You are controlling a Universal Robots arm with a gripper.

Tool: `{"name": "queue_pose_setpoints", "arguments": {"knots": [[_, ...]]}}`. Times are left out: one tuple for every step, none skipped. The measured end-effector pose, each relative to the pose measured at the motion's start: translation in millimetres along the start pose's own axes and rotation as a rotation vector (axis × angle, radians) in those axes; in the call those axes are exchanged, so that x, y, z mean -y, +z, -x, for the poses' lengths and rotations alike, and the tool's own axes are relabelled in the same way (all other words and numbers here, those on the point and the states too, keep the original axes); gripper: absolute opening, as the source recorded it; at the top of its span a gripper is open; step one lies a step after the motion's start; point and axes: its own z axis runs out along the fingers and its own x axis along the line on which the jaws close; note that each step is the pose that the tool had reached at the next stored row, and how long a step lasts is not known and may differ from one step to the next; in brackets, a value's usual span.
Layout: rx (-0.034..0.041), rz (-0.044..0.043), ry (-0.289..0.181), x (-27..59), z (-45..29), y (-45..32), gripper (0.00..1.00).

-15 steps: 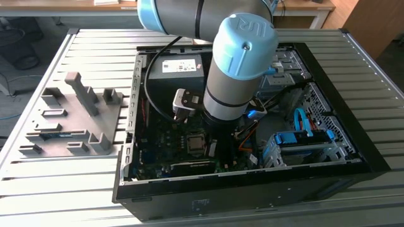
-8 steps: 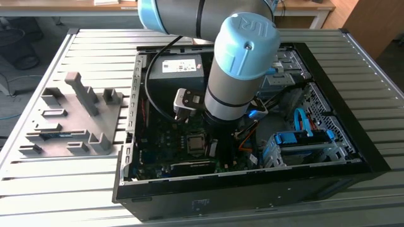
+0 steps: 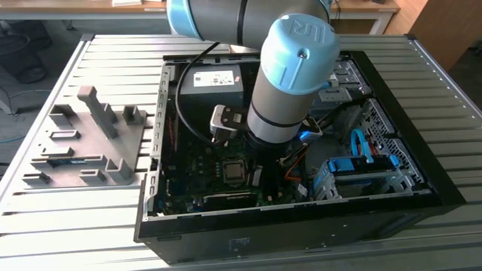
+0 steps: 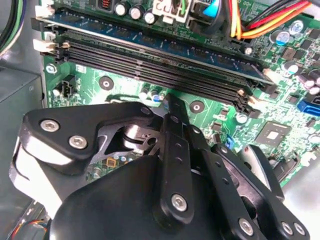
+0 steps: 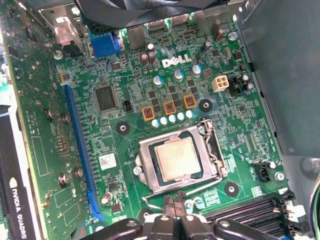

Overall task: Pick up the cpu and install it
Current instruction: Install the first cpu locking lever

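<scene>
The cpu (image 5: 176, 159), a small square chip with a dull silver top, lies flat in the motherboard socket with the metal socket frame (image 5: 146, 162) around it. In the exterior view the cpu (image 3: 232, 171) shows just beside the arm's wrist, low inside the open PC case (image 3: 301, 226). In the first wrist view my gripper (image 5: 176, 206) hangs close over the board at the socket's edge, between the socket and the memory slots (image 5: 255, 210). Its black fingers are shut together and hold nothing. My gripper (image 4: 172, 102) also shows in the second wrist view.
Long black memory slots (image 4: 160, 67) run beside the gripper. A graphics card (image 5: 12, 190) lies at the board's edge, and the grey power-supply box (image 3: 214, 84) is at the case's far end. Blue drive brackets (image 3: 362, 164) and cables crowd the exterior view's right. A grey parts fixture (image 3: 90, 141) stands outside on the exterior view's left.
</scene>
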Motion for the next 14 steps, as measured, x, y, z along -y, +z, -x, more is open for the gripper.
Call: {"name": "queue_pose_setpoints", "arguments": {"knots": [[-0.0001, 0.0006, 0.000, 0.5, -0.4, 0.0, 0.10], [-0.0003, 0.0015, 0.000, 1.3, -0.8, 0.2, 0.10], [-0.0007, 0.0026, 0.000, 2.1, -1.0, 0.4, 0.10], [-0.0009, 0.0035, 0.000, 2.7, -1.1, 0.8, 0.10], [-0.0015, 0.0036, 0.000, 3.0, -1.0, 1.3, 0.10], [-0.0023, 0.0036, 0.000, 3.1, -1.1, 1.7, 0.10], [-0.0031, 0.0035, 0.001, 3.2, -1.1, 2.1, 0.10], [-0.0035, 0.0035, 0.001, 3.3, -1.2, 2.6, 0.10], [-0.0040, 0.0033, 0.001, 3.3, -1.2, 3.0, 0.10], [-0.0048, 0.0031, 0.001, 3.4, -1.2, 3.3, 0.10], [-0.0055, 0.0029, 0.001, 3.4, -1.2, 3.6, 0.10], [-0.0065, 0.0026, 0.001, 3.5, -1.2, 3.8, 0.10], [-0.0077, 0.0022, 0.001, 3.5, -1.2, 4.0, 0.10], [-0.0092, 0.0018, 0.001, 3.5, -1.2, 4.1, 0.10]]}}
